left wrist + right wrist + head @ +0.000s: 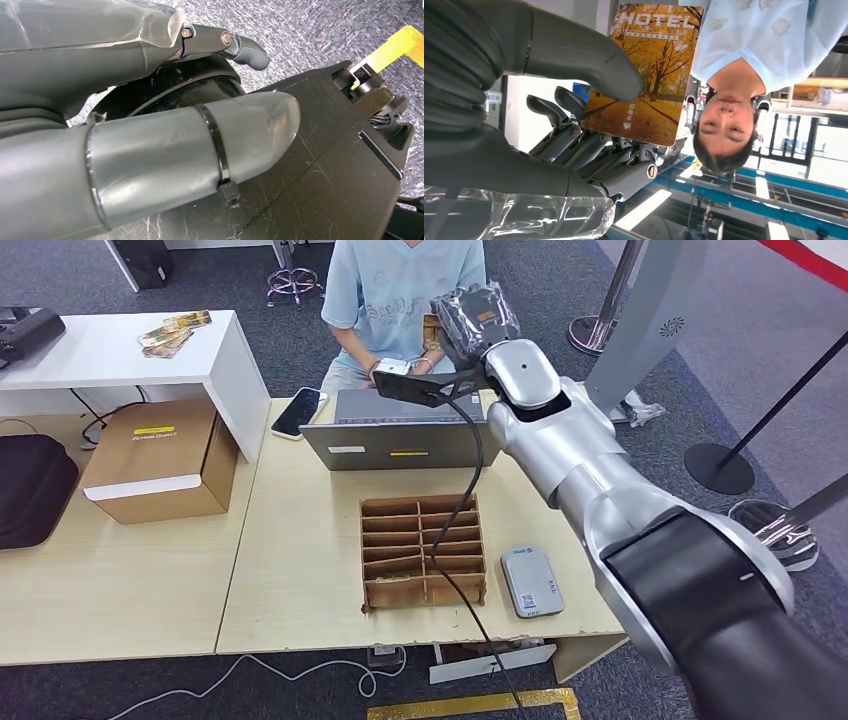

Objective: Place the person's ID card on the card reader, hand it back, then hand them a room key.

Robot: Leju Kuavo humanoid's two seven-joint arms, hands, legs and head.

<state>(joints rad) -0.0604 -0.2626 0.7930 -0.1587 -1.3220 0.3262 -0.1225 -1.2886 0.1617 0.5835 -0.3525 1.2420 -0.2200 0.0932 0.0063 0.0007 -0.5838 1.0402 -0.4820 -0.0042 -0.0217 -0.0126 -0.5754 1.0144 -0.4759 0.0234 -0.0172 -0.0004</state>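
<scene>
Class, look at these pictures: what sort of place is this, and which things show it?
Probably a mock hotel reception desk: the right hand holds a card printed HOTEL, a card reader lies on the desk, and a person sits opposite.

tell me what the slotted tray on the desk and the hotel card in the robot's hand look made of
Slotted tray: brown corrugated cardboard, matte, with raw cut edges. Hotel card, pinched by the right hand: probably glossy printed plastic, thin, stiff and flat; laminated paper is possible.

I see the key card (646, 75) at the top centre of the right wrist view, an autumn-tree print with "HOTEL" across it, pinched flat under the thumb of my right hand (574, 130). The reader (531, 581), a grey slab, lies flat at lower centre-right of the head view.
</scene>
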